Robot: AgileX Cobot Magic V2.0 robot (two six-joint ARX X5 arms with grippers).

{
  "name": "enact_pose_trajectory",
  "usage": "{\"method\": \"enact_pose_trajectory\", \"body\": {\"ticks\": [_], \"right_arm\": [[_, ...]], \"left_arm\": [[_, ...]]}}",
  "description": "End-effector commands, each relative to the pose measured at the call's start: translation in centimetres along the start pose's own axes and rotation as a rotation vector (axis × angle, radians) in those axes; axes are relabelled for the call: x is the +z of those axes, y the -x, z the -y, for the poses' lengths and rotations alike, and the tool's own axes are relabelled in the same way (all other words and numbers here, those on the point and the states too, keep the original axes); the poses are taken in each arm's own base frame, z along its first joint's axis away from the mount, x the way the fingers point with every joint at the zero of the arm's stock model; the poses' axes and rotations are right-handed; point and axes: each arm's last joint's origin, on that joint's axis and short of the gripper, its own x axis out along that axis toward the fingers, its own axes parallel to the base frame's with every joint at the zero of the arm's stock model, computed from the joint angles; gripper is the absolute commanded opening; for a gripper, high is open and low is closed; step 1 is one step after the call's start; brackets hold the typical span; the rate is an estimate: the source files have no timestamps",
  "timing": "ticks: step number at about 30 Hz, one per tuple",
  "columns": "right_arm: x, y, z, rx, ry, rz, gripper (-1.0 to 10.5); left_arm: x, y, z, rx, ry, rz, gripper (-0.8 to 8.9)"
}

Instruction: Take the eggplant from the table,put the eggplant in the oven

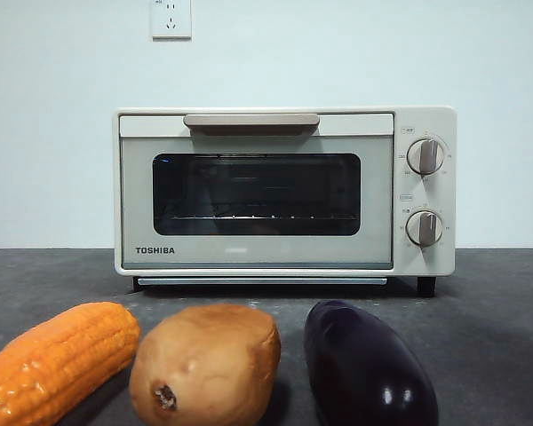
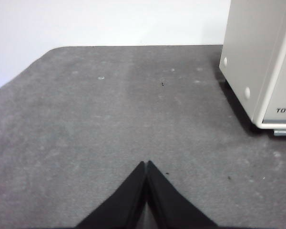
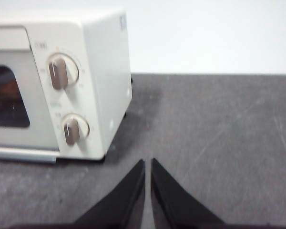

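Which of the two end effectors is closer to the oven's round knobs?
Right. The right end effector sits near the knob side of the cream-white boxy toaster oven; the left end effector is off its opposite, knobless side.

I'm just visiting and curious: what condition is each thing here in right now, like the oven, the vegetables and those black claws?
oven: door shut, on the table.
eggplant: lying on the table, untouched, in front of the oven.
potato: lying left of the eggplant.
corn cob: lying at the far left.
left gripper: shut, empty, above bare table.
right gripper: shut, empty, near the oven's knobs.
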Motion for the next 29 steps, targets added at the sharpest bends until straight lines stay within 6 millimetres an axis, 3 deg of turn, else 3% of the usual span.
{"method": "enact_pose_trajectory", "body": {"ticks": [1,6,14,20,29], "right_arm": [[0.3,0.0,0.0,0.003,-0.039,0.041,0.1],[1.0,0.1,0.0,0.014,-0.172,0.103,0.1],[1.9,0.2,-0.3,0.105,-0.352,0.173,0.0],[4.2,0.9,-0.5,0.108,-0.428,0.164,0.0],[9.5,2.7,-1.1,0.078,-0.398,0.091,0.0]], "left_arm": [[-0.1,0.0,0.0,-0.002,0.168,0.006,0.04],[0.0,0.0,0.1,-0.036,0.434,0.0,0.04],[0.6,0.2,0.3,-0.12,0.482,-0.002,0.04],[2.8,1.1,0.4,-0.155,0.489,-0.021,0.04],[7.7,1.4,0.4,-0.164,0.46,-0.102,0.04]]}}
